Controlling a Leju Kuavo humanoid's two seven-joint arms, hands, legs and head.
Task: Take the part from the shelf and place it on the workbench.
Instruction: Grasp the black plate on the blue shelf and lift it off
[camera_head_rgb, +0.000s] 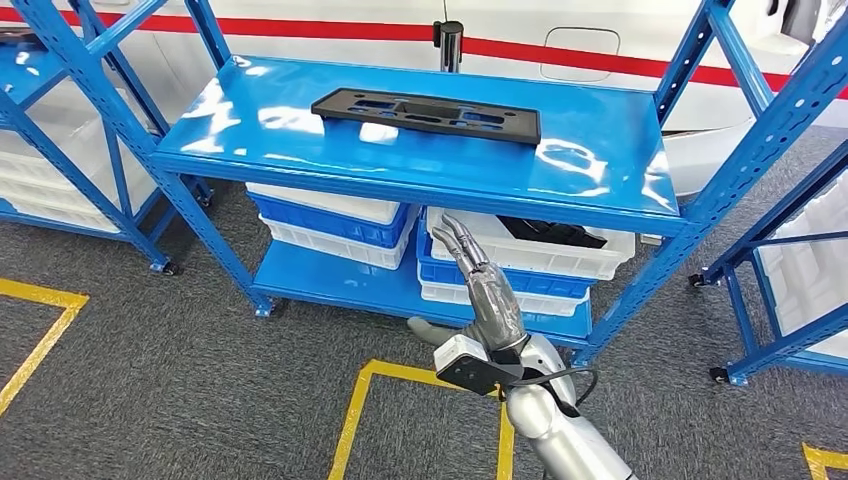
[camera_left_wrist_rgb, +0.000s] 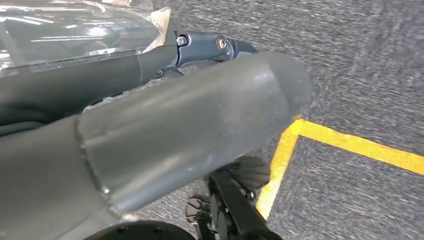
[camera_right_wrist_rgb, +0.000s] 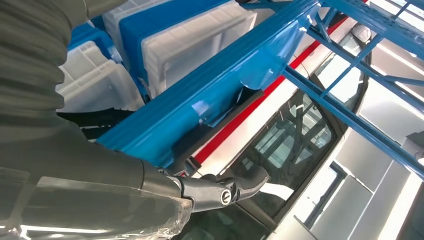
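The part (camera_head_rgb: 428, 113) is a flat, long black plastic plate with cut-outs. It lies on the top board of the blue shelf (camera_head_rgb: 300, 140), towards the back and middle. My right hand (camera_head_rgb: 485, 285) is raised in front of the shelf, below the top board's front edge, with its fingers stretched out and nothing in them. In the right wrist view that hand (camera_right_wrist_rgb: 75, 165) points at the blue shelf edge (camera_right_wrist_rgb: 210, 95) from just underneath. My left hand (camera_left_wrist_rgb: 175, 125) hangs low over the grey carpet and holds nothing.
White and blue bins (camera_head_rgb: 330, 225) fill the lower board; one white bin (camera_head_rgb: 590, 260) holds black parts. More blue racks stand at the left (camera_head_rgb: 60, 120) and right (camera_head_rgb: 790, 250). Yellow tape (camera_head_rgb: 360, 410) marks the grey carpet. A white vehicle body is behind a red barrier belt.
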